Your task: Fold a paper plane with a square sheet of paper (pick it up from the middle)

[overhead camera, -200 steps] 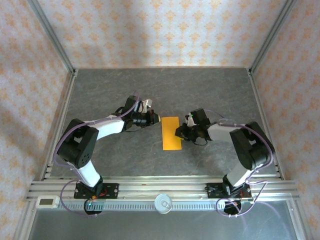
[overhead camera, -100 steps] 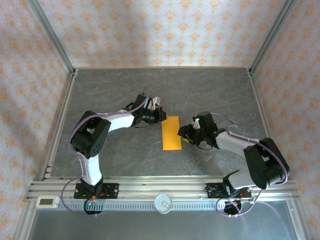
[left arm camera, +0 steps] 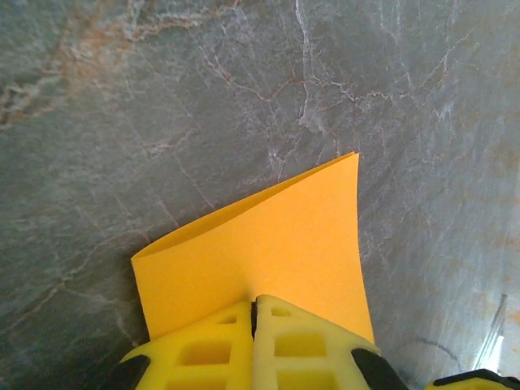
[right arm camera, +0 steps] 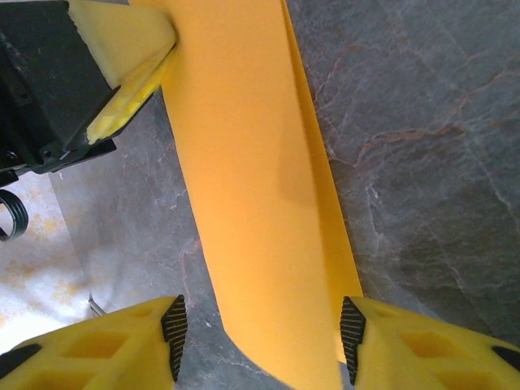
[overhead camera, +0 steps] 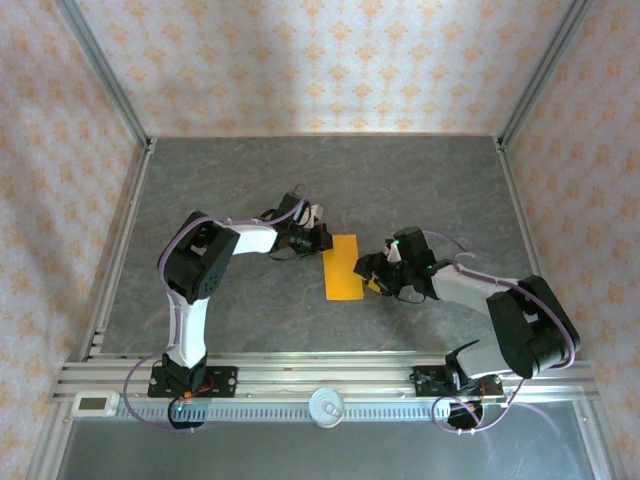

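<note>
Left arm has swung its elbow in toward the middle of the table [overhead camera: 230, 180] since a second ago. The left gripper [overhead camera: 320, 240] has slid up to the far left corner of the orange paper [overhead camera: 343, 268] and is pressing down on top of it, shut. The right arm has stretched out low, and the right gripper [overhead camera: 372, 276] has let go: its yellow fingers [right arm camera: 122, 345] now stand spread with the strip between them. The paper itself hasn't budged. It's folded in half, lying about mid-table, a bit toward the near edge.
</note>
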Motion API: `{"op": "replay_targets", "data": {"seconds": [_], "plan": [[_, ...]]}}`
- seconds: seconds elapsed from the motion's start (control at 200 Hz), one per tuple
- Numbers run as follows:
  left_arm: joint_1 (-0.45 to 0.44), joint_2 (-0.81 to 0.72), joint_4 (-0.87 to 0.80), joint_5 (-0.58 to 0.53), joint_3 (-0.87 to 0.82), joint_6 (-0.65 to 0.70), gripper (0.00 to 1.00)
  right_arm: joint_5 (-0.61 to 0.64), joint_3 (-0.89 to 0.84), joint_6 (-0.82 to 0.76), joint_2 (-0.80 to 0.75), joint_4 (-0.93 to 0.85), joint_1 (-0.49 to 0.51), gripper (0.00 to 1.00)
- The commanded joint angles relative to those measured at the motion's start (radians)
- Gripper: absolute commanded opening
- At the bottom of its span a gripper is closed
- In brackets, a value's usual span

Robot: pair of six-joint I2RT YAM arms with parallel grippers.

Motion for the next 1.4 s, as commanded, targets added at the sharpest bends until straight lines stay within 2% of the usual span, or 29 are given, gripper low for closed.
{"op": "replay_targets", "data": {"seconds": [0.0, 0.2, 0.475, 0.676, 0.861, 1.191, 1.396], "plan": [[0.003, 0.015, -0.044, -0.046, -0.022, 0.047, 0.01, -0.017, -0.002, -0.003, 0.0, -0.026, -0.004, 0.57], [0.003, 0.017, -0.034, -0.041, -0.045, 0.056, 0.01, -0.068, 0.012, 0.004, 0.033, 0.008, -0.004, 0.57], [0.002, 0.015, -0.033, -0.033, -0.034, 0.057, 0.01, -0.127, 0.045, 0.018, 0.081, 0.089, -0.011, 0.52], [0.003, 0.014, -0.034, -0.028, -0.031, 0.057, 0.01, -0.182, 0.057, 0.014, 0.113, 0.136, -0.058, 0.42], [0.003, 0.015, -0.031, -0.027, -0.031, 0.054, 0.01, -0.313, 0.07, -0.002, 0.152, 0.215, -0.073, 0.36], [0.003, 0.006, -0.027, -0.025, -0.031, 0.048, 0.01, -0.331, 0.091, -0.05, 0.227, 0.185, -0.107, 0.33], [0.003, -0.005, -0.024, -0.022, -0.031, 0.049, 0.01, -0.331, 0.106, -0.061, 0.275, 0.184, -0.11, 0.26]]}}
